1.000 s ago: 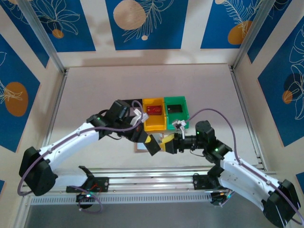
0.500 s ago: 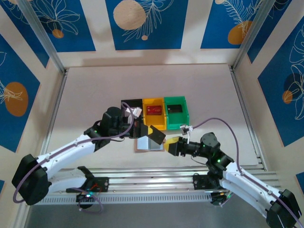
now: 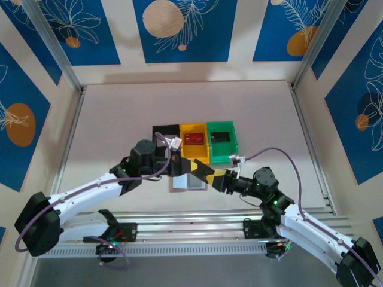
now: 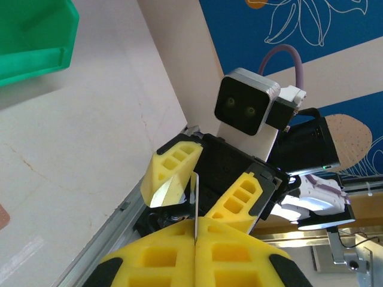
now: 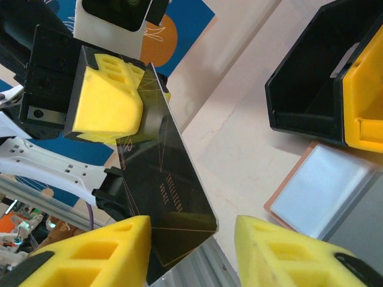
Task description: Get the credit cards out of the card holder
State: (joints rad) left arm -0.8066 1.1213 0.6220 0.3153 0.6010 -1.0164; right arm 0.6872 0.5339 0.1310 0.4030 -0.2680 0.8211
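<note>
As the top view has it: left gripper (image 3: pixel 200 173) and right gripper (image 3: pixel 217 178) meet tip to tip just above the open card holder (image 3: pixel 179 186); half a second ago they were already close.
Left wrist: credit card (image 4: pixel 195 200) is edge-on, pinched in the left fingers; the right fingers straddle it, half closed, not yet gripping.
Right wrist: the card looks thin, stiff, light and glossy, so probably slippery; best taken at the free lower corner, flat on both faces.

Left pincer (image 4: pixel 195 236) pinched shut; right pincer (image 5: pixel 192 239), jaws parted, faces it tip to tip.
</note>
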